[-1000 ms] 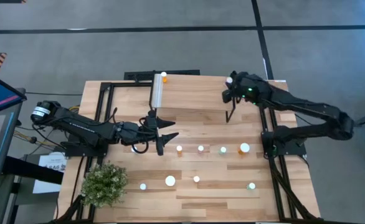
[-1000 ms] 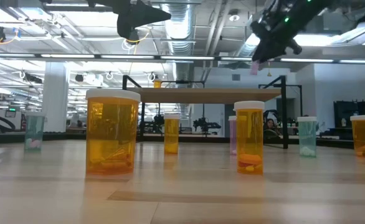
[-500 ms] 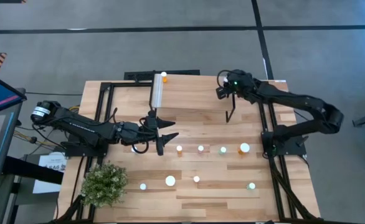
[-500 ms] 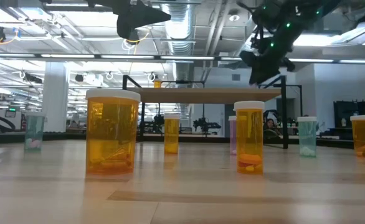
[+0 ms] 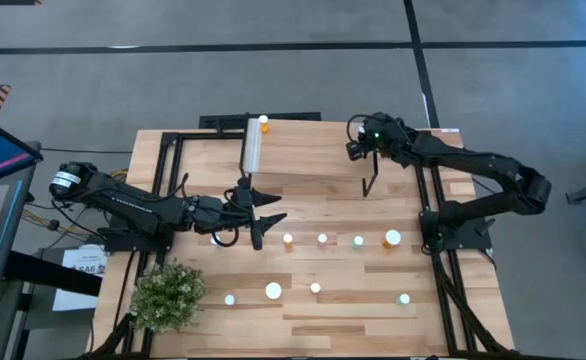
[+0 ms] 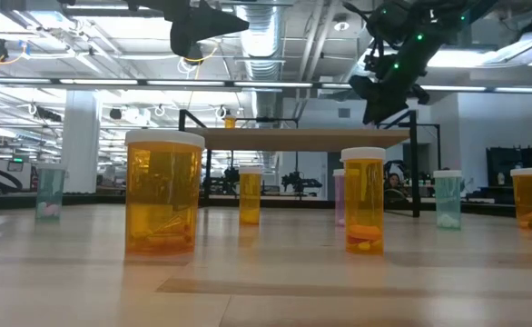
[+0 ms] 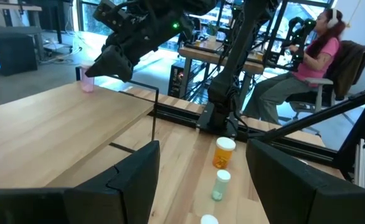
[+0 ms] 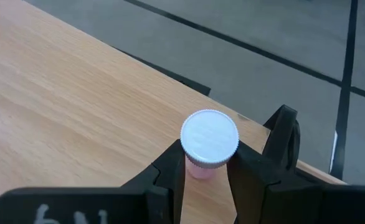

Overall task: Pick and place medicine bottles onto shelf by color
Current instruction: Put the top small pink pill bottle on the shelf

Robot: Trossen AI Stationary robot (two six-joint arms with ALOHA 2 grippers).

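A pink medicine bottle with a white cap sits between the fingers of my right gripper, over the right far corner of the shelf. In the left wrist view the bottle is at the shelf top, under the right gripper. One orange bottle stands on the shelf's left far corner. Several more bottles stand on the table in two rows. My left gripper hovers open near the shelf's left near corner. My right gripper pinches the pink bottle's body just under the white cap between its two fingers, coming from the right and pointing down at a slant. The bottle is upright, with its base at the shelf top; whether it rests there or hangs just above, I cannot tell.
A small green plant stands at the table's left near corner. Large orange bottles stand close to the low camera. Black frame rails run along the table's sides. A person sits beyond the table.
My right gripper has carried the pink bottle toward the table's left and down to the shelf top, tipping as it went, and has then held still. The left arm has kept still.
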